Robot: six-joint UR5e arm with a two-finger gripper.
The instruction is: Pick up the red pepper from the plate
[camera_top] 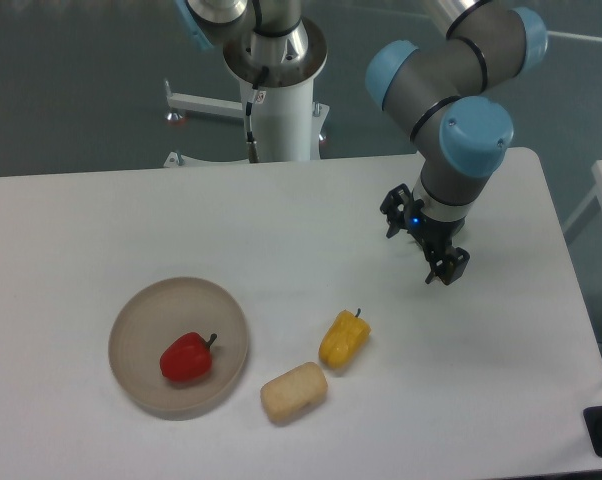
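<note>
The red pepper [186, 357] lies on its side in the round beige plate [141, 320] at the front left of the table, its dark stem pointing right. My gripper [421, 248] hangs over the right half of the table, far to the right of the plate and higher in the picture. Its two black fingers stand apart with nothing between them, so it is open.
A yellow pepper [343, 340] lies just right of the plate, and a pale tan bread-like lump [294, 392] sits in front of it near the plate's rim. The arm's white base column [278, 100] stands behind the table's back edge.
</note>
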